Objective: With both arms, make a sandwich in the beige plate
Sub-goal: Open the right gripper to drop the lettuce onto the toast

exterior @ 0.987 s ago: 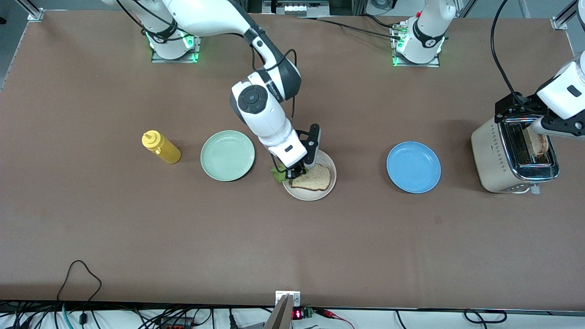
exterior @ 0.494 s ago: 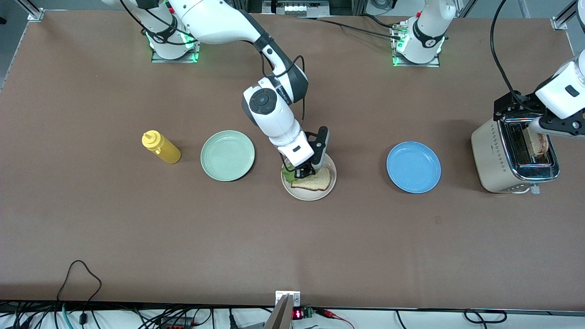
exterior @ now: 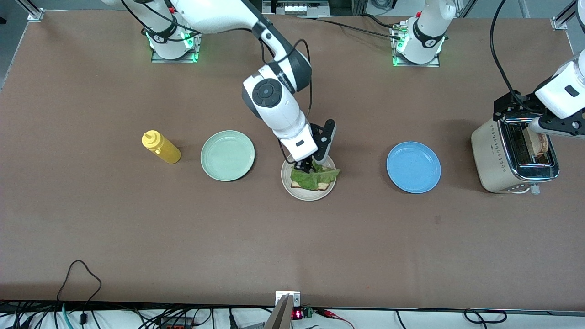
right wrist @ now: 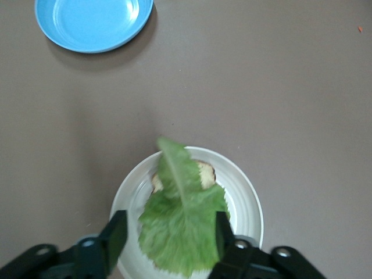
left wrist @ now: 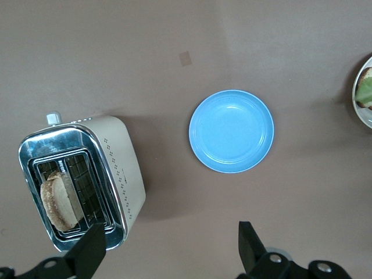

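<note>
In the front view, the beige plate (exterior: 309, 193) stands near the middle of the table, between the mint-green plate (exterior: 227, 155) and the blue plate (exterior: 413, 167). On it lies one bread slice (exterior: 324, 185), almost fully covered by the lettuce leaf (exterior: 315, 177). The long axis of the leaf runs roughly along the table, and its narrow end points toward the left arm's end. The right gripper (exterior: 309, 166) is just over the edge of the plate that is farther from the camera; its fingers are apart and do not clamp the leaf. The left gripper (exterior: 525, 119) hangs over the toaster (exterior: 496, 155), where a second bread slice (exterior: 539, 142) stands upright in a slot. A yellow squeeze bottle (exterior: 161, 147) lies beside the mint-green plate. No writing can be read.

In the left wrist view, the fingers (left wrist: 90, 256) are wide apart and empty above the toaster (left wrist: 116, 168); the toast (left wrist: 57, 199) leans in its slot.

In the right wrist view, the fingers (right wrist: 115, 233) stand on both sides of the leaf (right wrist: 181, 224) with open gaps.
</note>
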### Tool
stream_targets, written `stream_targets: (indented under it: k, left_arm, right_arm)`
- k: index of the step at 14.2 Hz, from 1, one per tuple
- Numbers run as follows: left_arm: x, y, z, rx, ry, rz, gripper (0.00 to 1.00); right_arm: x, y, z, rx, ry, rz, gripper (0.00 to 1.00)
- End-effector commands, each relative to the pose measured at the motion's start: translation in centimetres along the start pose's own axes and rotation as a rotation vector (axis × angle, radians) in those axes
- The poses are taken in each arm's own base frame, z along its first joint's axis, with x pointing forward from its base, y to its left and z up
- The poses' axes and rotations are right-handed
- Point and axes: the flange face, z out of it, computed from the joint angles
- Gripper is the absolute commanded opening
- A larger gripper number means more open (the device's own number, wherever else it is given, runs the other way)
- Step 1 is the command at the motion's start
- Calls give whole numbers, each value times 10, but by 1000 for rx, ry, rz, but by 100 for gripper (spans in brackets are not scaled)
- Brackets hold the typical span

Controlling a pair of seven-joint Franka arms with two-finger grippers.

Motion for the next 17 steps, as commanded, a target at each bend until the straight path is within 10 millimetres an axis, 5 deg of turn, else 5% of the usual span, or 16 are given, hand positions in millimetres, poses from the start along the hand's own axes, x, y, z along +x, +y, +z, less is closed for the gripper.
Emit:
stream_targets:
  k: [1,6,11,17]
  left_arm:
    - [1,1,-8,20,0,11,100]
    - [1,1,-9,20,1,6,100]
    - [1,1,-8,20,-2,2,100]
    - [2,2,-5,19,-8,3,100]
  right_arm:
    - [-8,24,-56,13,-30,84,100]
    - [-49,74,-143,0,-132,501,100]
    - [-120,152,-195,-23,-162,710,100]
    - [-217,233,-228,-116,-216,873,100]
